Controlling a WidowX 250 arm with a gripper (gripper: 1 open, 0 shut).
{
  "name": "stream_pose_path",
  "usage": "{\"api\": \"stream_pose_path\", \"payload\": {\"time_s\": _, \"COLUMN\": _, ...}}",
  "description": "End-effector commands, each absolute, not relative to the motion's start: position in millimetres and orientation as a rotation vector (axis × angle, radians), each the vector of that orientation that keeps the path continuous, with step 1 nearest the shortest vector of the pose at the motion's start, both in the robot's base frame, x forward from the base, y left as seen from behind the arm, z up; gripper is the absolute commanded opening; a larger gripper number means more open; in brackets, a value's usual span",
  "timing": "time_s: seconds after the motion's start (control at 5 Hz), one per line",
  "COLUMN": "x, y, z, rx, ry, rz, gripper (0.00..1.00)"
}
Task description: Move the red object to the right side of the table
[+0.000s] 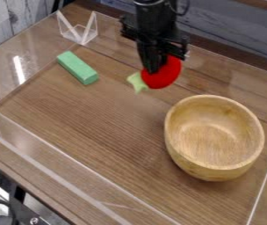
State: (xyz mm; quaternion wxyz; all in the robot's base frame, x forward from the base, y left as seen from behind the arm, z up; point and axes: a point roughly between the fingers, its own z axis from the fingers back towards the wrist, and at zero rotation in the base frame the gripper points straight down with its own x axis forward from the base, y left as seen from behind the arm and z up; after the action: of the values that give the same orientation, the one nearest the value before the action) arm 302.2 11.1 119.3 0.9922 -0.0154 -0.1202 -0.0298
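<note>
The end effector [155, 63] points down, clenched on the red fruit [160, 76], which seems to hang just clear of the worktop [89, 132], its green stub sticking out to the lower left. The wooden bowl [214, 136] sits below and right of it; the green block [77, 67] lies well to its left.

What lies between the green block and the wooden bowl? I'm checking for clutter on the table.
In the camera view, the red object, gripped in the claw, hangs between the green block and the wooden bowl; otherwise only bare table.
</note>
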Motion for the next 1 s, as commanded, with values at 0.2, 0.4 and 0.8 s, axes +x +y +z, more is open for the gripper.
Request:
{"api": "stream_pose_path", "payload": {"time_s": 0.2, "x": 264.6, "y": 16.9, "z": 119.2, "rx": -0.017, "ry": -0.236, "rz": -0.001, "gripper": 0.0}}
{"api": "stream_pose_path", "payload": {"time_s": 0.4, "x": 252.6, "y": 12.6, "z": 107.0, "rx": -0.009, "ry": -0.214, "rz": 0.034, "gripper": 0.0}}
{"api": "stream_pose_path", "payload": {"time_s": 0.8, "x": 245.6, "y": 19.5, "z": 67.5, "rx": -0.01, "ry": -0.177, "rz": 0.082, "gripper": 0.0}}
